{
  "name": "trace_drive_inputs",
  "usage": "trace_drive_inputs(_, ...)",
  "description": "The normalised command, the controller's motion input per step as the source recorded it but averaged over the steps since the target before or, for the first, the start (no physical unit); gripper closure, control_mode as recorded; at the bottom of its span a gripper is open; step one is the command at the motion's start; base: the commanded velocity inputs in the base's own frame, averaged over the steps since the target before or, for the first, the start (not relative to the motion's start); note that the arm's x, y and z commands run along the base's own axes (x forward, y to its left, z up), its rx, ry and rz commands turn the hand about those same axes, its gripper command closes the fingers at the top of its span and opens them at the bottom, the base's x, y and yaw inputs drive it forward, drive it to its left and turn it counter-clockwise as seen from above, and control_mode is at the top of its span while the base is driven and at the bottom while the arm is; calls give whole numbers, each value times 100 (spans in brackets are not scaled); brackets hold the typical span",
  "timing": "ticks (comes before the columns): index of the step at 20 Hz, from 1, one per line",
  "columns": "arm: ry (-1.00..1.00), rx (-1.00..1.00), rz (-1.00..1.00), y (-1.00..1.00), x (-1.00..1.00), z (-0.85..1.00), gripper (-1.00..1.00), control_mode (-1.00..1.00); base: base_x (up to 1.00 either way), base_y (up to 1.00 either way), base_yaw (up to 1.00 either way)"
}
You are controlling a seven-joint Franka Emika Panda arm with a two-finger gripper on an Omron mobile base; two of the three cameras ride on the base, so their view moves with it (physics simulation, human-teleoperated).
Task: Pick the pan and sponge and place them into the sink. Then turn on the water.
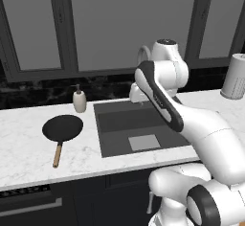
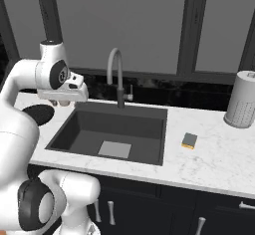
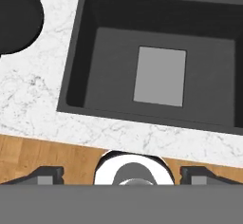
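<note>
The black pan (image 1: 62, 127) with its wooden handle (image 1: 57, 154) lies on the white marble counter left of the sink (image 1: 111, 111). In the hand view the pan (image 3: 16, 19) shows at the top left. The small yellow sponge (image 2: 189, 140) with a grey-green top rests on the counter right of the sink (image 2: 69, 129). My gripper (image 2: 64, 101) hangs high above the sink basin. Its fingertips (image 3: 45, 173) stand wide apart at the bottom of the hand view, open, with nothing between them. The sink (image 3: 76, 76) holds just its pale drain plate (image 3: 160, 76). No stream falls from the faucet (image 2: 117, 74).
A soap dispenser (image 1: 79, 99) stands behind the pan near the back wall. A tall pale canister (image 2: 244, 99) sits at the counter's far right. Dark windows run behind the counter, and cabinet doors lie below its front edge.
</note>
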Motion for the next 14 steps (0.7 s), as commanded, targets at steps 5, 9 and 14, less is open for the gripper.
trace_drive_inputs(5, 17, 0, 0, 100, 0, -18, -100, -100, 0, 0, 0)
trace_drive_inputs(9, 16, 0, 0, 100, 7, -42, -100, -100, 0, 0, 0)
trace_drive_inputs(14, 22, 0, 0, 92, 1, -33, -100, -100, 0, 0, 0)
